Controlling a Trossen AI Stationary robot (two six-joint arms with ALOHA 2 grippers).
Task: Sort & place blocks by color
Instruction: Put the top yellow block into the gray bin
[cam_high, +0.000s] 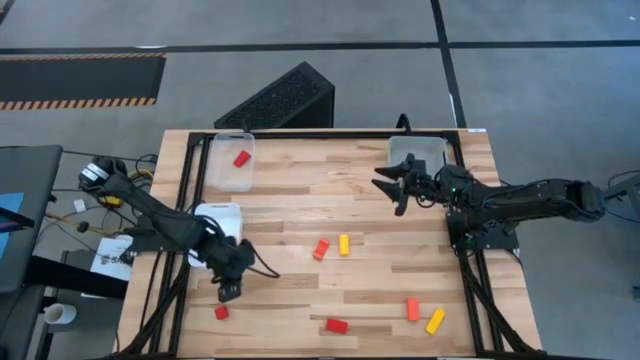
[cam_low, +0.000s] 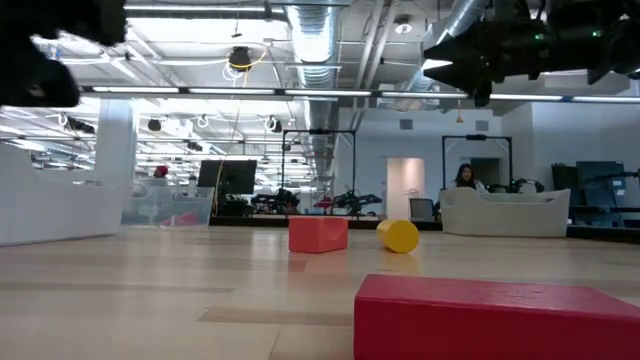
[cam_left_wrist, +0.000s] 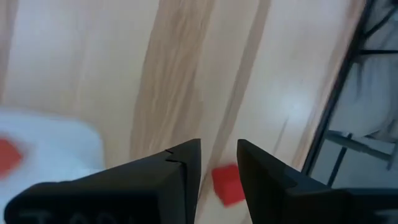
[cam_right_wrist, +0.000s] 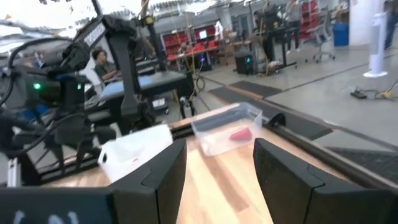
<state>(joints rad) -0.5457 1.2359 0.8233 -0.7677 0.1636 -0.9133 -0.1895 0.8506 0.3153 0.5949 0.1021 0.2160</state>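
The left gripper (cam_high: 230, 291) hovers just beside a small red block (cam_high: 221, 312) near the table's front left corner, its fingers parted with the block showing between their tips in the left wrist view; it looks unheld, though the blur leaves doubt. This seems the pick-up step. Next it must lower, clamp, and carry the block to the clear tray (cam_high: 231, 162) holding red. The right gripper (cam_high: 391, 186) waits open near the far right tray.

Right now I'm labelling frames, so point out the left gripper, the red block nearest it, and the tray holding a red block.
left gripper (cam_high: 229, 293), high view, between its fingertips.
red block (cam_high: 221, 313), high view, its top face.
tray (cam_high: 219, 176), high view, its bare floor.
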